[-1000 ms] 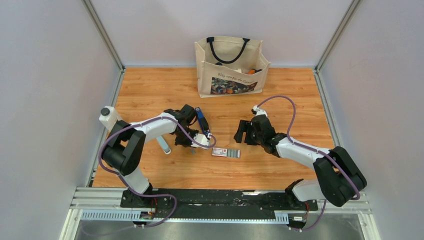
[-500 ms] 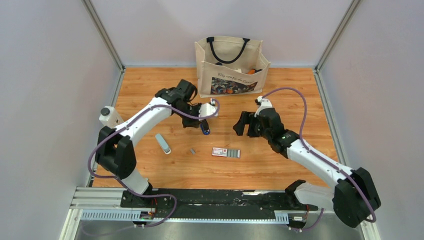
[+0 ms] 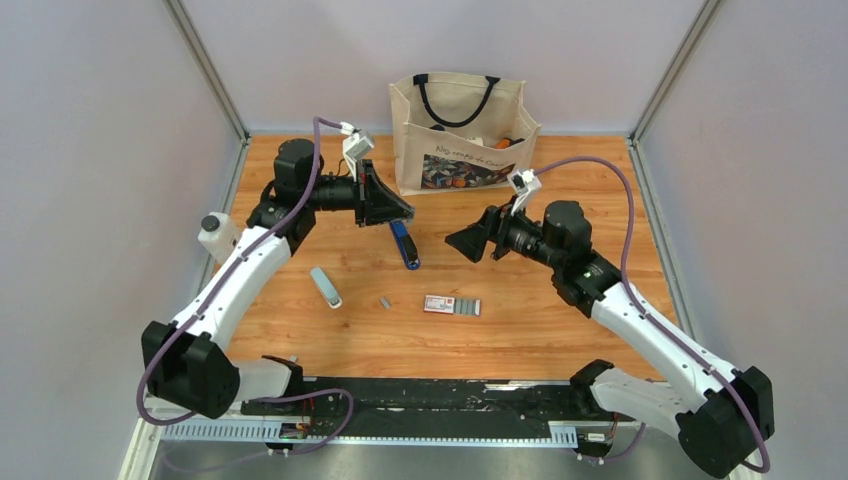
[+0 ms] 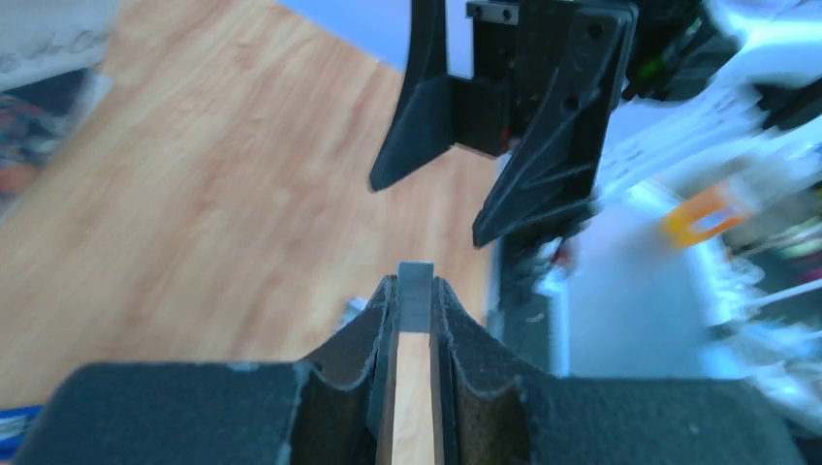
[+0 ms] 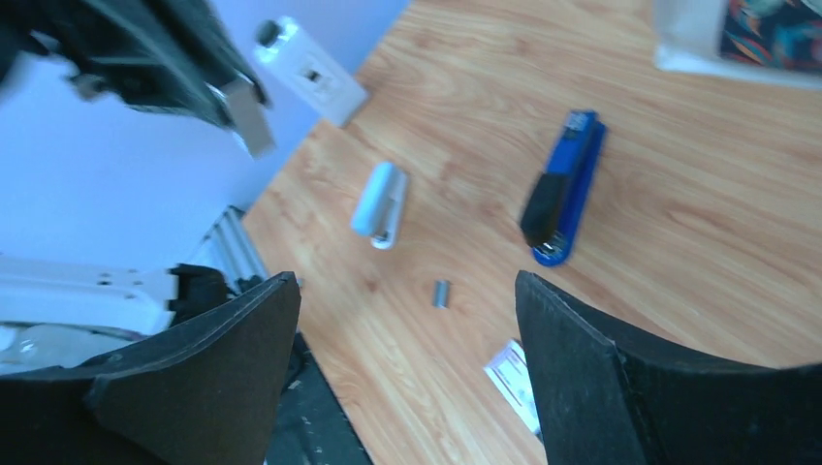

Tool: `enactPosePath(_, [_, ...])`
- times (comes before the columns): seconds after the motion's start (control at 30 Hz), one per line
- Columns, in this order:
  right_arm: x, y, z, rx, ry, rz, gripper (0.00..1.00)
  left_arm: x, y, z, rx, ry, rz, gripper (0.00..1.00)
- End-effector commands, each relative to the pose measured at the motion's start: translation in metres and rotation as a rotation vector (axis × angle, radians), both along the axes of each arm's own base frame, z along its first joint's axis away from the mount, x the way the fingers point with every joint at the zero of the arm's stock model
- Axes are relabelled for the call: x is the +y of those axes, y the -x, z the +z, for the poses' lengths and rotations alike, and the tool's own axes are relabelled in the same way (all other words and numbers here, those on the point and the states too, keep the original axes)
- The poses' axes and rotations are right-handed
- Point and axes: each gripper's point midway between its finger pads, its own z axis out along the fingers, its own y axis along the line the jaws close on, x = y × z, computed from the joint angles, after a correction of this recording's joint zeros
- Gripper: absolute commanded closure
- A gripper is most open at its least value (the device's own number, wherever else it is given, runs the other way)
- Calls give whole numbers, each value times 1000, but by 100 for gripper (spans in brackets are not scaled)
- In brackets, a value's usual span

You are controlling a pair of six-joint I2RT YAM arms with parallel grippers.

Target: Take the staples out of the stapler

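Now that the left arm has swung away from the centre of the tabletop (image 3: pixel 540 335) toward the upper left of the overhead view, the stapler (image 3: pixel 404 244) is no longer beside its hand. It lies flat and alone on the wood, below the tote bag (image 3: pixel 462 140) and between the two arms. The left fingers (image 4: pixel 373 334) are pressed together on a thin grey strip of staples (image 4: pixel 415 279), whose end sticks out past their tips in the left wrist view. The right wrist view shows the same grey sliver at its upper left. A second ago those fingers were down at the stapler, so I judge that this strip has just come out of it and the unloading is at least partly done. Whether more staples remain inside cannot be told.

Meanwhile the right arm has risen and stretched toward the middle. The right fingers (image 5: pixel 208 387) stand wide apart, holding nothing, turned toward the left hand. That looks like readiness to receive the strip or to steady the stapler, though either is a guess. A loose strip (image 3: pixel 384 302) sits lower in the frame, between the white-grey tool (image 3: pixel 325 287) and the white-and-red box (image 3: pixel 452 305), unmoved.

A line of script runs across the tote bag above a coloured picture, too small to read. Print on the box is illegible, and no brand shows on the stapler.
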Motion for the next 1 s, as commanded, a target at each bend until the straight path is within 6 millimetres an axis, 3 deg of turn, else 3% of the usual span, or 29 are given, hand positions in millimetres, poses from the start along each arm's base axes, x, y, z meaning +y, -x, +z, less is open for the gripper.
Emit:
enactPosePath(0.0, [28,25,85,-130,-172,201,16,-10,19,64,238,337,-63,89])
enactPosePath(0.03, [32,28,92,-140,-183,223,17,-9,21,77,221,406,-73,89])
enactPosePath(0.2, [47,40,123,-190,-254,279,20,-6,25,96,320,535,-100,89])
enactPosePath(0.33, [57,46,129,-187,-270,314,24,-2,31,106,338,588,-101,89])
enactPosePath(0.77, [70,45,146,-199,-316,310,34,3,42,92,354,595,-85,89])
enactPosePath(0.97, [80,42,143,-186,-326,322,37,3,44,88,353,588,-92,89])
